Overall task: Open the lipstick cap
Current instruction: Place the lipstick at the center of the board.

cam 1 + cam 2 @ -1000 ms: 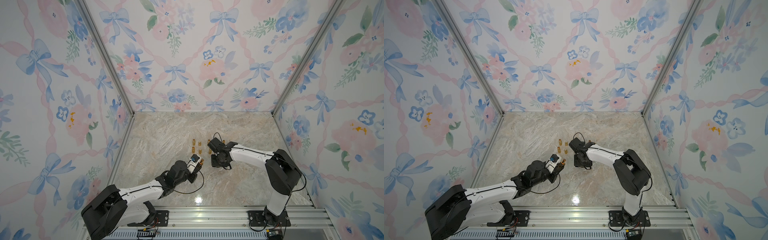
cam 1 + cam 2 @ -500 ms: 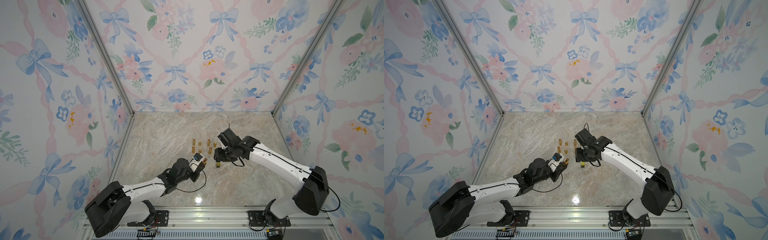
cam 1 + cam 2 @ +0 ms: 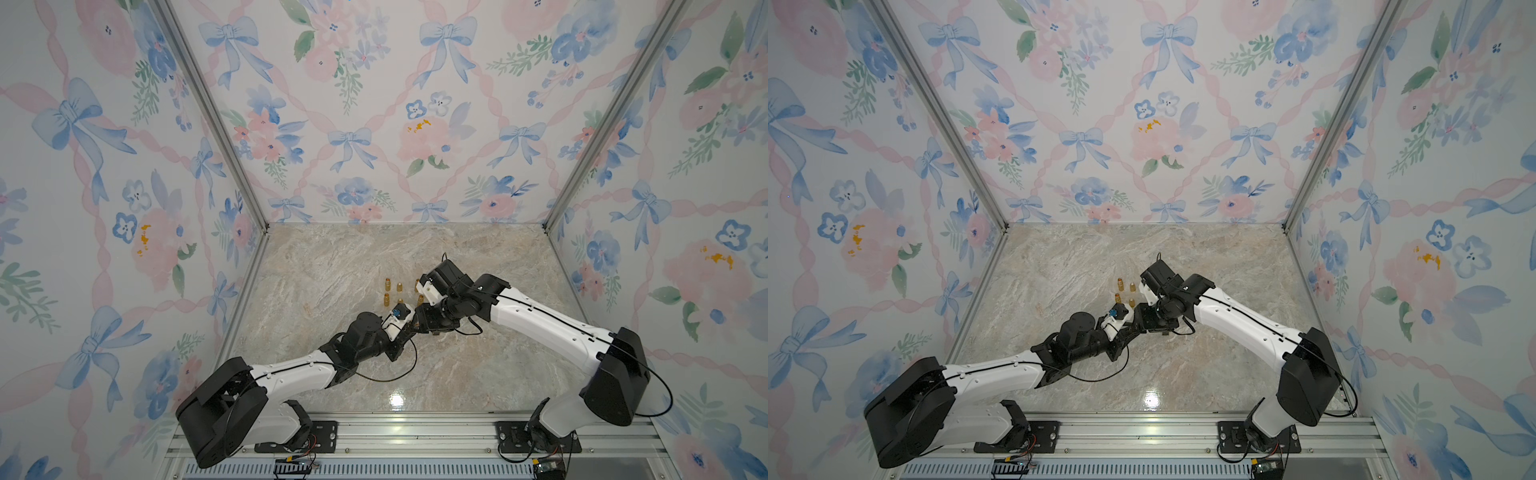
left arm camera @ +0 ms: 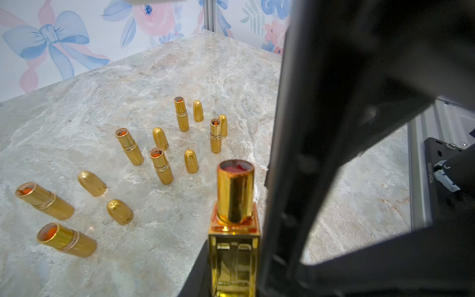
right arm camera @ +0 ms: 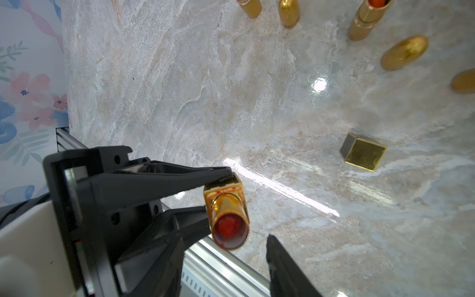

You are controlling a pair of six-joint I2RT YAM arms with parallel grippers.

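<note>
My left gripper is shut on the square gold base of a lipstick held above the table. Its round gold tube stands bare, with red stick showing at the top. The square gold lipstick cap lies by itself on the marble, apart from both grippers. My right gripper faces the tube's open end with nothing held. Both of its fingers show clear of the tube. In both top views the left gripper and right gripper meet tip to tip.
Several round gold lipsticks stand open on the marble table, each with a bullet-shaped cap beside it, just beyond the grippers. An aluminium rail runs along the front edge. Flowered walls close in the other sides.
My right gripper was over a small gold piece on the table half a second ago. It has since moved left to the tip of the held lipstick. The left arm has barely shifted.
</note>
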